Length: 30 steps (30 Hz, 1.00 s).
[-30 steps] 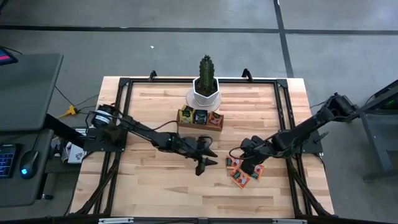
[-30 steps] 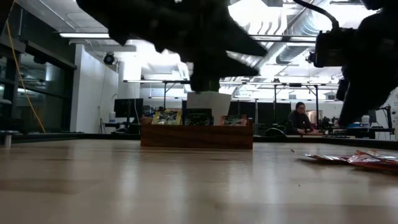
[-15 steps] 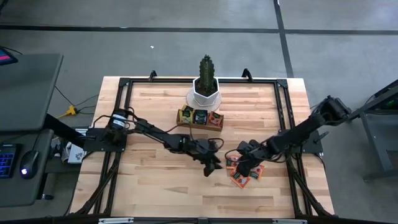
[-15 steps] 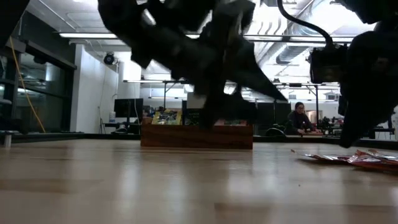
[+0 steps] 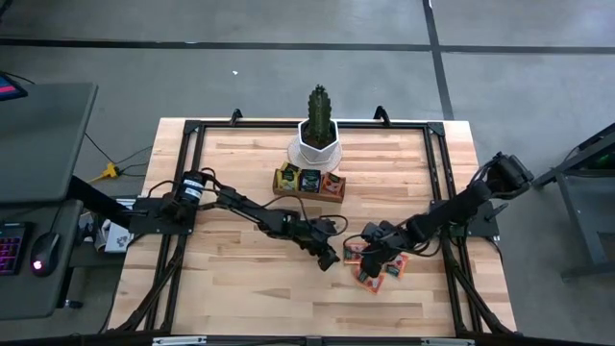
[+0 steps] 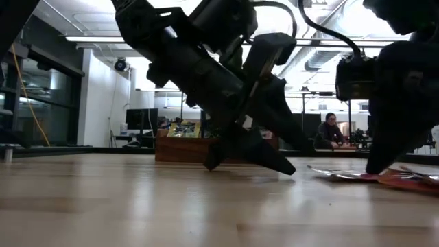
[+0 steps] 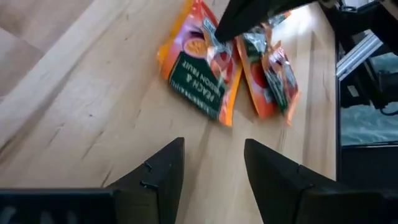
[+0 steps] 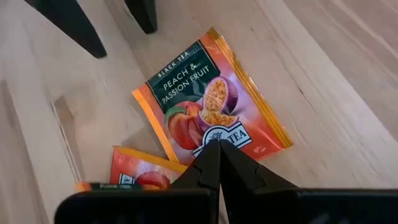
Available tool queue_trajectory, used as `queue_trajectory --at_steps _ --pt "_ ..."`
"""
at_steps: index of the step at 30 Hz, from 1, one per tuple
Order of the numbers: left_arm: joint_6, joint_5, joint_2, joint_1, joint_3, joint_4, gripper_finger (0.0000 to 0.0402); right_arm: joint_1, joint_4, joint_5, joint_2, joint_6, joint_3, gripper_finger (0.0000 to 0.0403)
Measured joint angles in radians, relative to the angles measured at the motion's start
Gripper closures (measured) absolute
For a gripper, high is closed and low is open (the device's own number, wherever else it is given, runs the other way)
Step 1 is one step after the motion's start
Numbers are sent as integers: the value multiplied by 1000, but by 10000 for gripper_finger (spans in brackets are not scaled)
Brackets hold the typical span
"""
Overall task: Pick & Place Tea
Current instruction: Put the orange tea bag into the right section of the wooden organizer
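1. Progress looks partial: the wooden tray (image 5: pixel 308 183) by the potted cactus (image 5: pixel 318 130) already holds sachets, while several orange sachets (image 5: pixel 375 266) lie loose on the table.
2. Right gripper (image 8: pixel 218 163) is pinched shut at the edge of the peach and passion fruit sachet (image 8: pixel 209 106); left gripper (image 7: pixel 212 165) hovers open just beside it.
3. Light butcher-block table (image 5: pixel 240 288); beyond it, a lit workshop with a seated person (image 6: pixel 330 132).

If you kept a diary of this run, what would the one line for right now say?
left hand: open, low beside orange-red peach tea sachets | right hand: shut, tips on orange-red "Peach & Passion Fruit" sachet | brown wooden tray: holds sorted sachets
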<state>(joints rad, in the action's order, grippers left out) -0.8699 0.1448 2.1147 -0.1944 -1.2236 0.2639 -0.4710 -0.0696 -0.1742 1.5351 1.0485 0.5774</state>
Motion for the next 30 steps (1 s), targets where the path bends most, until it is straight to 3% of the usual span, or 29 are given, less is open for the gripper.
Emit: queue_trajectory --at_steps 6,20,30 --pt "-27 -29 0 6 -1 -31 236 16 93 2 53 2 0 403" --pt "-257 -32 -2 13 -1 -63 236 63 179 1 64 -40 -4 403" --pt "-263 -58 2 12 -46 -169 236 74 165 -10 64 -37 -3 402"
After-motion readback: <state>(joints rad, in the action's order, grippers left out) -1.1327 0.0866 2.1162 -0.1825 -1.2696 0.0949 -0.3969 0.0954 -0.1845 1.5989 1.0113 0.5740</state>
